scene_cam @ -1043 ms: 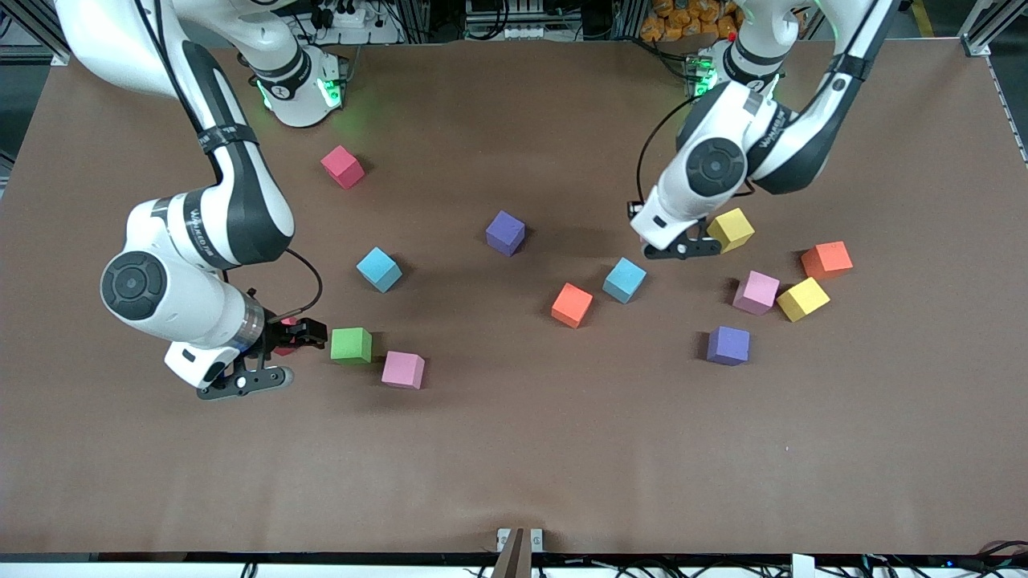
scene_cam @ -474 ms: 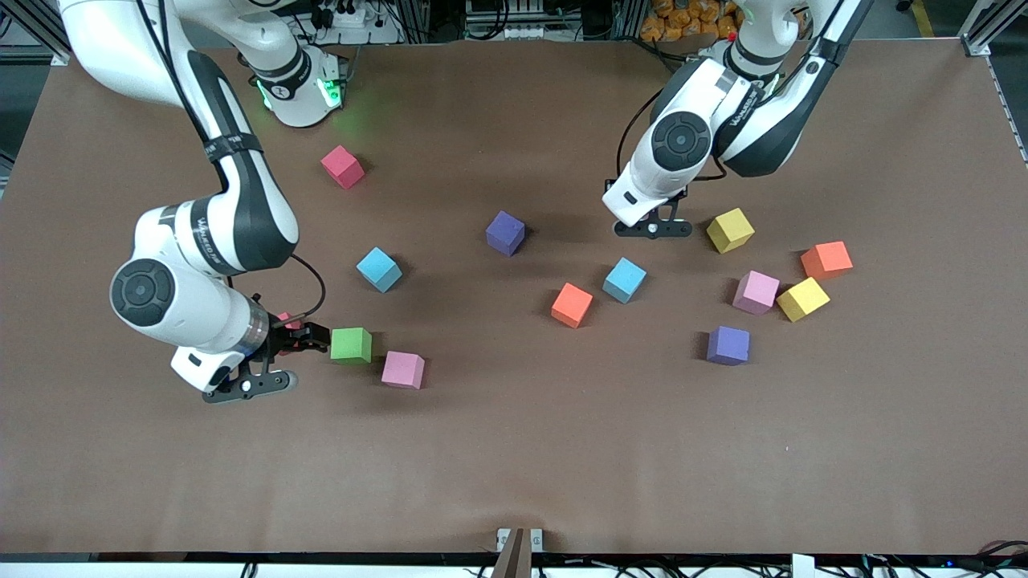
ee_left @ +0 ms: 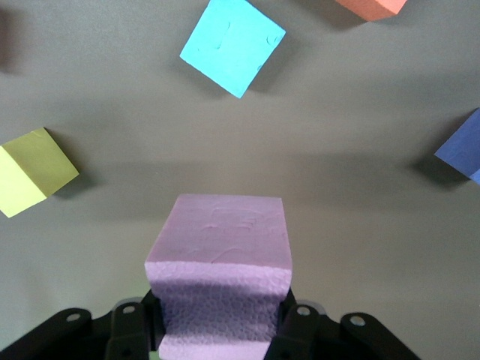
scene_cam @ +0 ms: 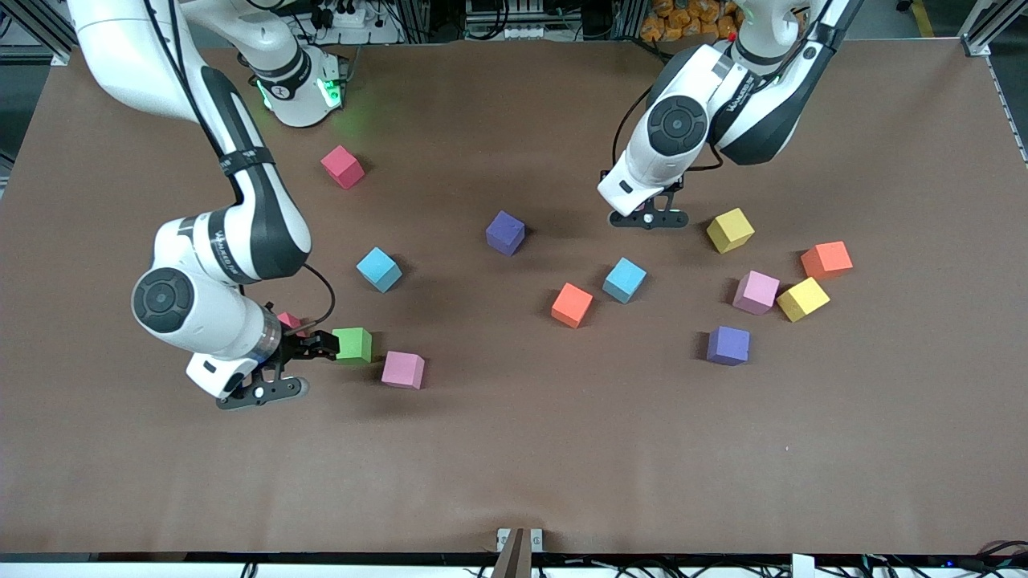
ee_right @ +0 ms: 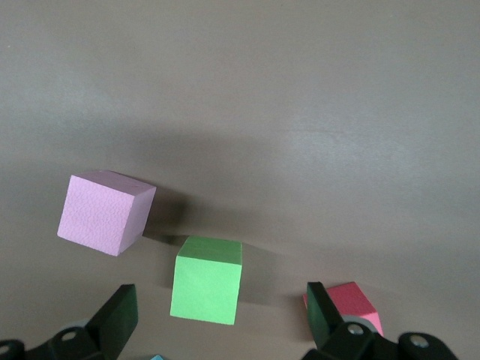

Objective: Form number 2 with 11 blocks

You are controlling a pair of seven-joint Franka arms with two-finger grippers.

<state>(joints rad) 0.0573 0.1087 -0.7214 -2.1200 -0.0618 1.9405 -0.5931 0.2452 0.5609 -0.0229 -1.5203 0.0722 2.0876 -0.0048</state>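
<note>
left gripper [ee_left: 217, 330] is pinching a pink matte foam cube [ee_left: 221, 259] up over the table, right gripper [ee_right: 217, 319] hangs spread wide just above the green matte foam cube [ee_right: 208, 279].

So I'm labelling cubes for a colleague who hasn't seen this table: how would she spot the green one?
Start at the right arm's end of the table, where the open right gripper hangs. The green cube sits just at its fingertips, beside a pink cube lying nearer the front camera. It is the only green one.
</note>
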